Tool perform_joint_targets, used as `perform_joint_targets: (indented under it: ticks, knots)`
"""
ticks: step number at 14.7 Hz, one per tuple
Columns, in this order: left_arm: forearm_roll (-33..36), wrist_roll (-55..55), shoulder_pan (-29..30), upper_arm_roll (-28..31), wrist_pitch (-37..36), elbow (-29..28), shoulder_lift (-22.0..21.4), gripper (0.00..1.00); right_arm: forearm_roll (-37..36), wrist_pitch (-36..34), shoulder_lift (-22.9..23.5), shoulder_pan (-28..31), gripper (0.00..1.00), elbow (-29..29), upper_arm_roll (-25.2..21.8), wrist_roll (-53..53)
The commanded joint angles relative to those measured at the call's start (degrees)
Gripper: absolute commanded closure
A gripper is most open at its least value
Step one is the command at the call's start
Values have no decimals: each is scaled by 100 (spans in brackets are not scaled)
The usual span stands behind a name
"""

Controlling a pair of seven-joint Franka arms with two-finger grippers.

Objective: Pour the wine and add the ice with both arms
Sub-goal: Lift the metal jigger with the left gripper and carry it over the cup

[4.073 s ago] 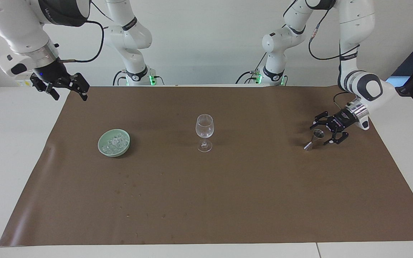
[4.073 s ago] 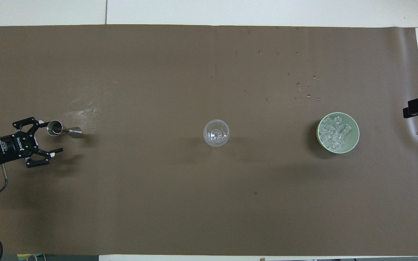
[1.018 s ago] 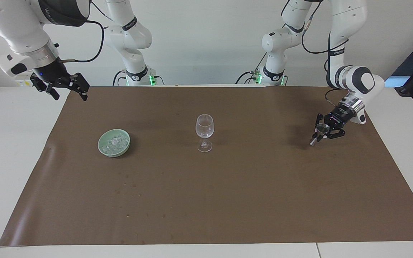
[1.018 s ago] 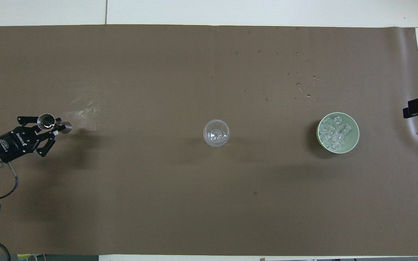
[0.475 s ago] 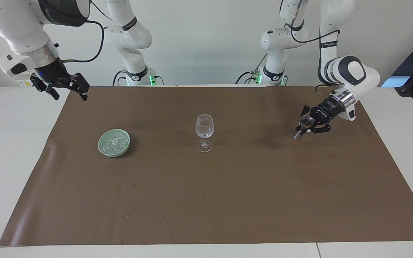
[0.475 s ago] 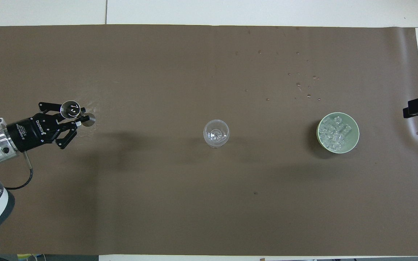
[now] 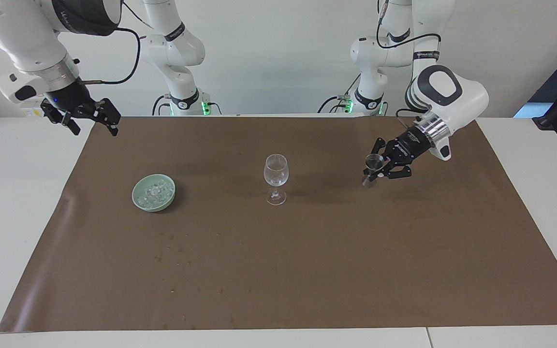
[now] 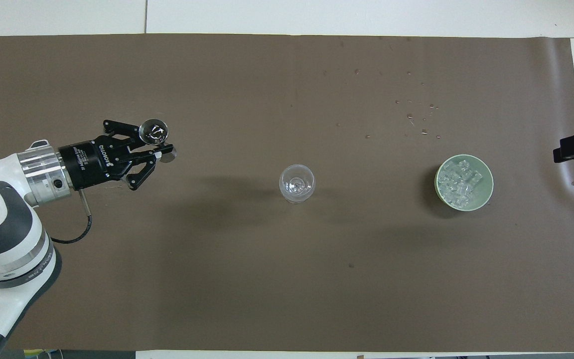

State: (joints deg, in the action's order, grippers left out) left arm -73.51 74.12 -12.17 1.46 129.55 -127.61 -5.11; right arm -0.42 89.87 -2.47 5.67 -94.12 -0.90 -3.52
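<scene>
The right tool [image 7: 90, 121] hangs in the air over the edge of the brown mat [image 7: 307, 270] at the right arm's end of the table [image 7: 12, 193], about midway along that edge; its fingers stand wide apart with nothing between them, and this arm waits. On the mat toward that same end sits a pale green bowl [image 7: 153, 193], and the ice [image 7: 156, 190] lies heaped inside it as small clear cubes; from above the bowl [image 8: 464, 182] shows the ice [image 8: 459, 185] filling most of its hollow. A scatter of small droplets [image 8: 419, 119] marks the mat a little farther from the robots than the bowl. Near the middle of the mat a clear stemmed glass [image 7: 275, 179] stands upright on its foot, well apart from the bowl; seen from above its round rim [image 8: 296, 183] is open. Toward the left arm's end, the left tool [image 7: 378, 170] is raised over the mat between the glass and that end of the table, clamped on a small metal jigger [image 7: 372, 169]. The jigger is held off the mat with its wider cup turned upward, and from above the jigger [image 8: 154, 131] shows a shiny round mouth at the left tool [image 8: 160, 149].
</scene>
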Motion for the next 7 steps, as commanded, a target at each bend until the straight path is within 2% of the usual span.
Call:
perform_joint_targets:
  ticks: [1, 3, 7]
  knots:
    - [704, 769, -521, 47, 228, 490, 290, 100, 51, 30, -122, 66, 0, -133, 37, -131]
    - [1073, 1025, -785, 47, 281, 780, 449, 100, 51, 30, -122, 66, 0, -133, 37, -131]
    - [1681, 798, -1374, 30, 307, 834, 484, 100, 51, 30, -122, 66, 0, -133, 37, -131]
